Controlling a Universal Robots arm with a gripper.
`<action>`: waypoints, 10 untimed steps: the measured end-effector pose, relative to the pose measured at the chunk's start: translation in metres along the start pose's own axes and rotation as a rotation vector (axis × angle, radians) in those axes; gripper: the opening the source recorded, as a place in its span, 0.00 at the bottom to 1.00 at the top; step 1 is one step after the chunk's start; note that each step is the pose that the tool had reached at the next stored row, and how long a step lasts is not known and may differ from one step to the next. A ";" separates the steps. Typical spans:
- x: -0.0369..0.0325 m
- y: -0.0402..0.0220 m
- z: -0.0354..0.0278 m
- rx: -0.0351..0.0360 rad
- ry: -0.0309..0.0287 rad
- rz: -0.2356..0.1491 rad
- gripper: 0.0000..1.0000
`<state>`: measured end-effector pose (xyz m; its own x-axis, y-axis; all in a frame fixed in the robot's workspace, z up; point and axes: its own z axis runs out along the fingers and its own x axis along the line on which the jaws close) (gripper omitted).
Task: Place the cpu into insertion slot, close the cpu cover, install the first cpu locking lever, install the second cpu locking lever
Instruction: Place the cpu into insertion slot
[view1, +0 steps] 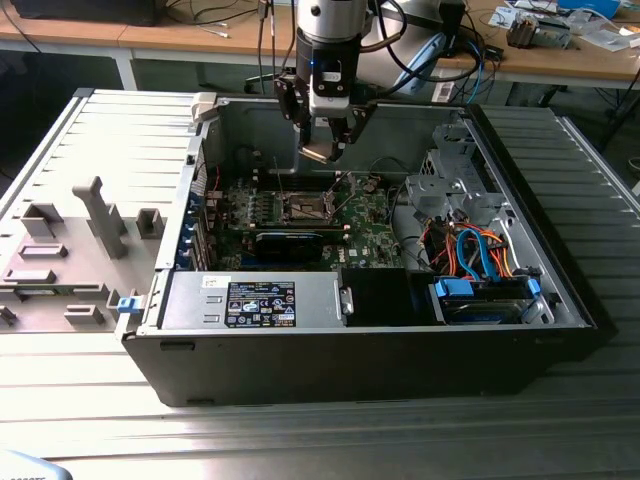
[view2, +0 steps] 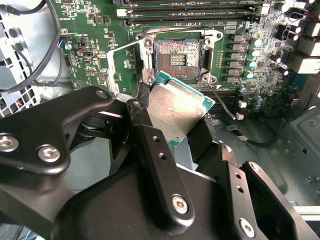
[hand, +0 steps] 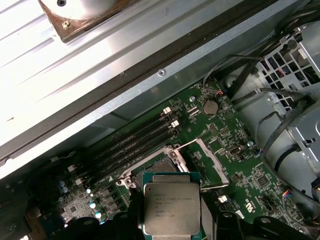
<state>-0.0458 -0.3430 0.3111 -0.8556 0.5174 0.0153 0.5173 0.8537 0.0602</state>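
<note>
My gripper (view1: 322, 140) hangs above the open computer case (view1: 560, 290), shut on the cpu (view1: 317, 152). In both wrist views the cpu (view2: 177, 107) (hand: 171, 208) shows its silvery top and green edge, clamped between two black fingers (view2: 150, 135). The chip is tilted and held clear above the board. The insertion slot (view2: 177, 59) (view1: 303, 208) lies bare with its dark centre showing, on the green board just beyond the chip. The cpu cover (view2: 125, 67) (hand: 210, 162) stands swung open at one side of the slot. The cpu hides part of the slot (hand: 159, 167) in the first wrist view.
Long memory slots (view2: 195, 12) run beside the socket. A black graphics card (view1: 290, 242) and the power supply (view1: 255, 300) lie on the near side. Orange and blue cables (view1: 480, 250) and a drive cage (view1: 450, 180) fill the exterior view's right. A grey fixture (view1: 95, 225) stands outside the case.
</note>
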 end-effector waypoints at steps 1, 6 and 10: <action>0.0000 0.0000 0.0000 0.0000 0.0000 0.001 0.55; 0.0000 0.0000 0.0001 -0.0001 -0.0002 0.004 0.55; 0.0000 0.0000 0.0001 -0.0001 -0.0003 0.005 0.55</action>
<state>-0.0458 -0.3430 0.3110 -0.8531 0.5215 0.0153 0.5214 0.8512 0.0602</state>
